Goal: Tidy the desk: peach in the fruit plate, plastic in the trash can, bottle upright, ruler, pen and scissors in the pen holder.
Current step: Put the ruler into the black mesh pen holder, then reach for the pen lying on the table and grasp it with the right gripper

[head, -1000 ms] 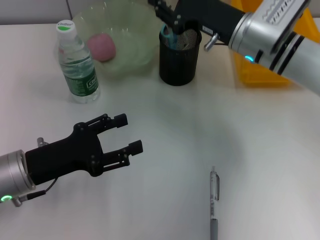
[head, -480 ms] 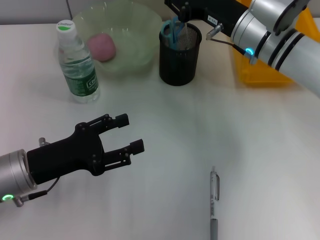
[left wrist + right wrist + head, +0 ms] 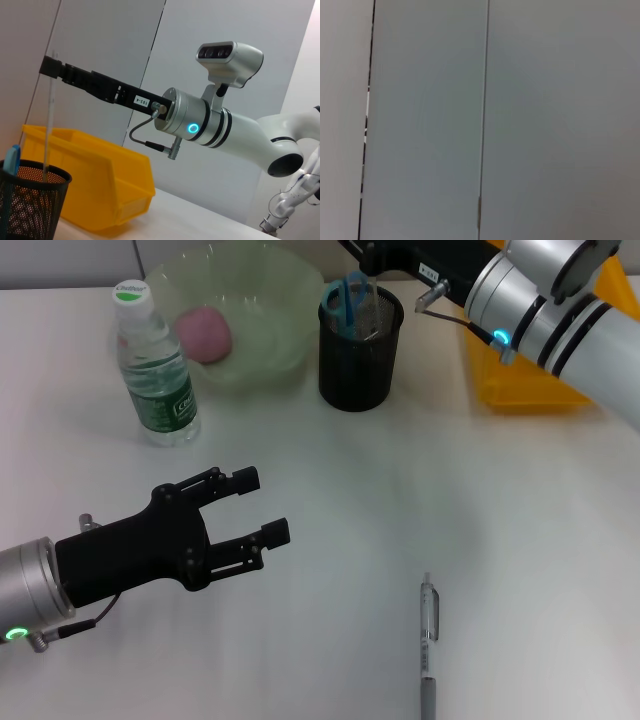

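Scissors [image 3: 345, 302] upright in pen holder [image 3: 357, 365]

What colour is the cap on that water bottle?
Green and white; the bottle's cap shows best in the head view.

There is 1 clear plastic water bottle with a green label and white cap [image 3: 153, 370], 1 translucent pale-green fruit bowl [image 3: 262, 300] and 1 pink peach [image 3: 203, 334]. 1 black mesh pen holder [image 3: 358, 352] is in view, and 1 pair of blue-handled scissors [image 3: 347, 302] plus 1 thin clear ruler [image 3: 48, 131] show in it. 1 grey-and-clear pen [image 3: 427, 648] lies on the white tabletop [image 3: 520, 540]. There is 1 yellow plastic bin [image 3: 535, 380]. 2 robot arms are visible, each with 1 black gripper: the left gripper [image 3: 262, 506] and the right gripper [image 3: 50, 66].
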Controlling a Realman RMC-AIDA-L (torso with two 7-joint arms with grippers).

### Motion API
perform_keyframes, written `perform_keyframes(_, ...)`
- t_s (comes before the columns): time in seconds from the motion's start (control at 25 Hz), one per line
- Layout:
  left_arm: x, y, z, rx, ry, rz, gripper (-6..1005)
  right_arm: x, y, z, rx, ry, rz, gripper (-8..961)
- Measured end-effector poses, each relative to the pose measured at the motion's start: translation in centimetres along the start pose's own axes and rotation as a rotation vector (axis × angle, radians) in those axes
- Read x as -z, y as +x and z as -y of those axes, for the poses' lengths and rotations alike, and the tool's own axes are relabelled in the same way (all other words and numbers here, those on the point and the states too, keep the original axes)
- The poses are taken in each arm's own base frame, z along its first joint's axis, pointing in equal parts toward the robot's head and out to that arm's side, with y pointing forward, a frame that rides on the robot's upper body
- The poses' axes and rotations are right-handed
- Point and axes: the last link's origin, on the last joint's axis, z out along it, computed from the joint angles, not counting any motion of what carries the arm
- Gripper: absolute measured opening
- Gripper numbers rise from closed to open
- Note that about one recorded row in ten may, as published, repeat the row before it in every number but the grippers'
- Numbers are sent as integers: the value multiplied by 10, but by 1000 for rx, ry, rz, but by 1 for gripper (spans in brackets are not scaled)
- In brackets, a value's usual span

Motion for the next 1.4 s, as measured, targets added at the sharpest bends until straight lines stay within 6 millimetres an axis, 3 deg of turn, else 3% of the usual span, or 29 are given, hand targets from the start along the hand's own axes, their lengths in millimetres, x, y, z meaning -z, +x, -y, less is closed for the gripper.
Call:
perform_keyframes(0.36, -1, 2, 2, -7, -5, 4, 794, 0, -1, 0, 12, -5, 7, 379)
perform_keyframes(0.6, -1, 3, 3, -19, -4, 11, 794, -1, -2, 0, 11, -4, 7, 543)
perform_keyframes(0.68, -1, 3, 3, -19, -4, 11, 794, -1, -2, 0, 11, -4, 7, 733)
perform_keyframes(0.88, -1, 4, 3, -20, -6, 12, 794, -1, -2, 0, 11, -5, 12, 818)
perform_keyframes(1.4, -1, 3, 3, -22, -8, 16, 793, -1, -5, 1, 9, -2, 24, 818)
